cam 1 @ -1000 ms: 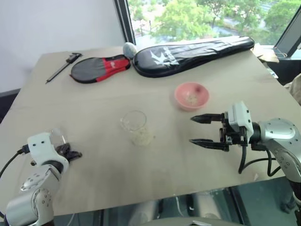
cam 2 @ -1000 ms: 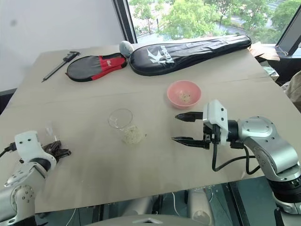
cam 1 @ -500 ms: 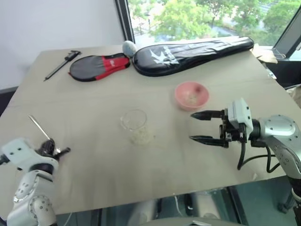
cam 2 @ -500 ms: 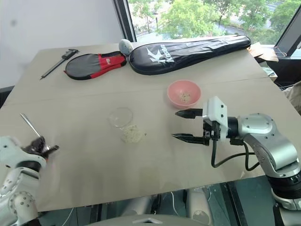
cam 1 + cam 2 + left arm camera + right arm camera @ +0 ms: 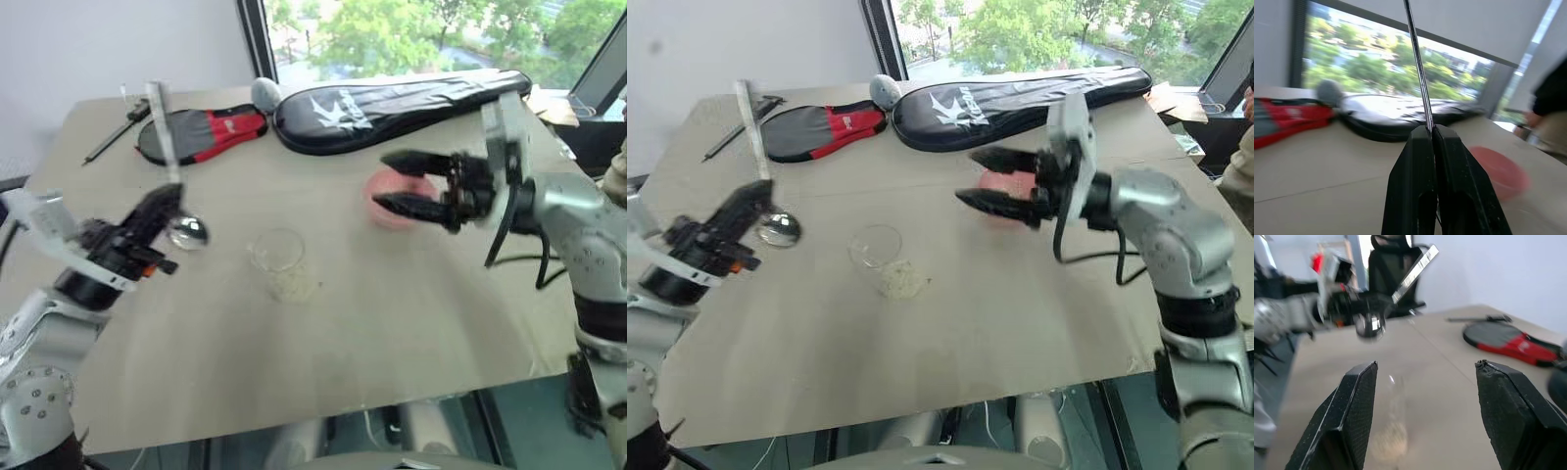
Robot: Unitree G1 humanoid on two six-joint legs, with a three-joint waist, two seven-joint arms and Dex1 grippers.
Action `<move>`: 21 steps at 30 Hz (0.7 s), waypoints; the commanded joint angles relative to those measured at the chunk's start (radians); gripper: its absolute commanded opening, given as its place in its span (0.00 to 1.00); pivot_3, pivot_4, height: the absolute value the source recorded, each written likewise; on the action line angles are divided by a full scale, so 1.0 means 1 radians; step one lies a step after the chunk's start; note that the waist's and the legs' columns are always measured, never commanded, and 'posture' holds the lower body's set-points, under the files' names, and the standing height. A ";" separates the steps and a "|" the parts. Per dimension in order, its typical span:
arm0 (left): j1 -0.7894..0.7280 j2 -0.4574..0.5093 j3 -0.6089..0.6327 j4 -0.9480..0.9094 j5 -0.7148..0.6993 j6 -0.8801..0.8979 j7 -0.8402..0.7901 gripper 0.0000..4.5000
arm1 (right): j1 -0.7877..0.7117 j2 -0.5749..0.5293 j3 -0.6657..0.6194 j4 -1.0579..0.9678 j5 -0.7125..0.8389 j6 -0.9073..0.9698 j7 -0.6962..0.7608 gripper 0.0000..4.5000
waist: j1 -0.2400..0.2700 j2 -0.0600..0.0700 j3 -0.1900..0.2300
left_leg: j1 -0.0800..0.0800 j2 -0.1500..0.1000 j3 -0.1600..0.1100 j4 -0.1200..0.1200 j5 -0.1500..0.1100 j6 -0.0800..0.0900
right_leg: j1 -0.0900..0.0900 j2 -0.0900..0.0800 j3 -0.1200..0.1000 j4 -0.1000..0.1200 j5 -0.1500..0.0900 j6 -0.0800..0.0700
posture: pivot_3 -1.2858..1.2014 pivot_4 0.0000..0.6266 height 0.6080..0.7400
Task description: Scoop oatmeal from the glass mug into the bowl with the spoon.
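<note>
Honestly, my left gripper (image 5: 162, 206) pinches the slim silver spoon (image 5: 168, 166) by its thin handle, right gripper (image 5: 397, 181) gaping empty, so I fear it twisting when digging the clear glass mug (image 5: 279, 257).

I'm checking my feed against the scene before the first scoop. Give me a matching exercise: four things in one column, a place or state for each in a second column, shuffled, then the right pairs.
Things:
1. spoon
2. glass mug
3. bowl
4. right tool

Places or states:
A. pink, partly hidden behind the open black fingers
B. clamped in the left tool, handle pointing up
C. open, holding nothing, raised above the table
D. clear, standing mid-table with pale oatmeal inside it

Pairs: 1-B, 2-D, 3-A, 4-C
</note>
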 commanded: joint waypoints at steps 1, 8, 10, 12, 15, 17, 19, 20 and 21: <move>-0.022 0.085 -0.023 -0.010 -0.091 0.057 -0.108 0.01 | -0.078 0.030 -0.023 0.032 0.082 0.081 -0.024 0.71 | -0.004 0.001 0.000 | -0.001 0.000 -0.001 0.000 0.000 0.000 | -0.001 0.000 0.000 0.000 0.000 -0.001 | 0.52 0.24 1.00; -0.126 0.225 -0.157 0.022 -0.159 0.155 -0.320 0.01 | -0.179 0.174 -0.012 0.132 0.207 0.239 -0.095 0.71 | -0.018 0.001 0.001 | -0.003 0.000 0.000 0.000 0.000 0.000 | -0.004 0.000 0.000 -0.001 0.000 -0.001 | 0.52 0.24 1.00; -0.145 0.236 -0.186 0.024 -0.156 0.167 -0.351 0.01 | -0.189 0.220 -0.025 0.150 0.220 0.239 -0.128 0.71 | -0.019 0.001 0.001 | -0.003 0.000 0.001 0.000 0.000 0.000 | -0.004 0.000 0.000 0.000 0.000 -0.001 | 0.52 0.24 1.00; -0.161 0.234 -0.211 0.031 -0.133 0.163 -0.369 0.01 | -0.195 0.242 -0.030 0.161 0.234 0.257 -0.144 0.71 | -0.019 0.002 0.001 | -0.004 0.000 0.001 0.000 0.000 0.000 | -0.005 0.001 0.001 0.000 0.000 -0.001 | 0.52 0.24 1.00; -0.178 0.229 -0.241 0.045 -0.108 0.158 -0.392 0.01 | -0.196 0.263 -0.020 0.154 0.236 0.266 -0.151 0.71 | -0.020 0.002 0.001 | -0.004 0.000 0.001 0.000 0.000 0.000 | -0.006 0.001 0.001 0.001 0.001 -0.001 | 0.52 0.24 1.00; -0.186 0.223 -0.251 0.053 -0.095 0.154 -0.397 0.01 | -0.202 0.266 -0.019 0.147 0.248 0.277 -0.147 0.71 | -0.020 0.002 0.001 | -0.004 0.000 0.001 0.000 0.000 0.000 | -0.006 0.001 0.001 0.001 0.001 -0.001 | 0.52 0.24 1.00; -0.194 0.214 -0.257 0.060 -0.081 0.147 -0.399 0.01 | -0.199 0.256 -0.013 0.131 0.264 0.298 -0.129 0.71 | -0.020 0.002 0.001 | -0.004 0.000 0.002 0.000 0.000 0.000 | -0.006 0.001 0.002 0.001 0.001 -0.001 | 0.52 0.24 1.00; -0.197 0.211 -0.259 0.064 -0.077 0.147 -0.401 0.01 | -0.195 0.253 -0.009 0.121 0.268 0.306 -0.123 0.71 | -0.020 0.002 0.001 | -0.004 0.000 0.002 0.000 0.000 0.000 | -0.006 0.001 0.002 0.001 0.001 -0.001 | 0.52 0.24 1.00; -0.199 0.208 -0.261 0.066 -0.071 0.146 -0.404 0.00 | -0.192 0.252 -0.007 0.114 0.272 0.311 -0.122 0.66 | -0.020 0.002 0.001 | -0.004 0.000 0.002 0.000 0.000 0.000 | -0.006 0.001 0.002 0.001 0.001 -0.001 | 0.52 0.24 1.00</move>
